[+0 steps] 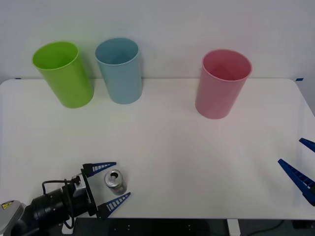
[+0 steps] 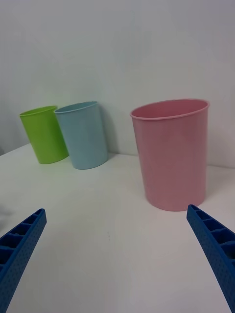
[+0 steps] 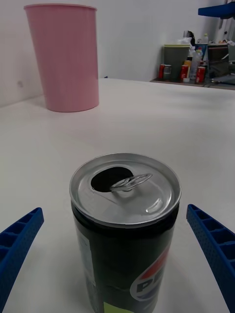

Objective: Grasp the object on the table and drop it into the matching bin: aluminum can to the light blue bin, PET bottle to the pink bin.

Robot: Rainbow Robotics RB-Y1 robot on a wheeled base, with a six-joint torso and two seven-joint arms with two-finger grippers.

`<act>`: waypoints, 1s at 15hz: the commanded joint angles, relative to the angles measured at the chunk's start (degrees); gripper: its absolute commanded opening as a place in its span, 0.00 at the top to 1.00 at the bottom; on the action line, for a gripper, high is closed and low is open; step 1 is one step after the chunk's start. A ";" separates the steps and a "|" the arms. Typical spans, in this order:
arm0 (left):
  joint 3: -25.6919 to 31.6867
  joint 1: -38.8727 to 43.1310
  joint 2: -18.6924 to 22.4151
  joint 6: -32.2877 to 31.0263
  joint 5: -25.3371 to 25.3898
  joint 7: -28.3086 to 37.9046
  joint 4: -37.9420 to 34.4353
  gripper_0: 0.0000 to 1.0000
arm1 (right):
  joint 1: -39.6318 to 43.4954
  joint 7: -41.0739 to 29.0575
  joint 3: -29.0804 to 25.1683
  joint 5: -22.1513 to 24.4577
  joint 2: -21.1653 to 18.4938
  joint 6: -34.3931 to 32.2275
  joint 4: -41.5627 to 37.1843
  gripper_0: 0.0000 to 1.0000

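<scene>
The left gripper [image 1: 113,184] is holding its jaws wide, one finger on each side of the upright aluminum can [image 1: 115,181], not touching it, near the counter's [image 1: 197,162] front edge. The right gripper [image 1: 301,162] is waiting open at the right edge. The light blue bin [image 1: 119,70] and pink bin [image 1: 222,83] are standing at the back.

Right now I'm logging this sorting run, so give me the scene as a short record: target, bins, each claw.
target: aluminum can, upright, opened, near front-left table edge
left claw: open, fingers either side of can, not touching
right claw: open, idle at table's right edge
matching bin: light blue bin, far left-centre
other bins: lime green bin to its left; pink bin far right-centre
can status: not yet grasped
</scene>
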 commanded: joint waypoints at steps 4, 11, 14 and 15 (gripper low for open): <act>0.01 -0.20 -0.69 0.91 -0.47 -0.47 -0.02 0.00 | 0.00 0.00 0.00 0.00 0.00 0.00 0.00 0.00; -0.25 -0.82 -1.57 2.40 -1.00 -0.47 -0.02 1.00 | 0.00 0.00 0.00 0.00 0.00 0.00 0.00 0.00; -0.78 -1.43 -1.92 3.02 -2.06 0.23 0.07 1.00 | 0.00 0.00 0.00 0.00 0.00 0.00 0.00 0.00; -1.13 -1.61 -1.92 3.28 -2.06 0.50 0.07 1.00 | 0.00 0.00 0.00 0.00 0.00 0.00 0.00 0.00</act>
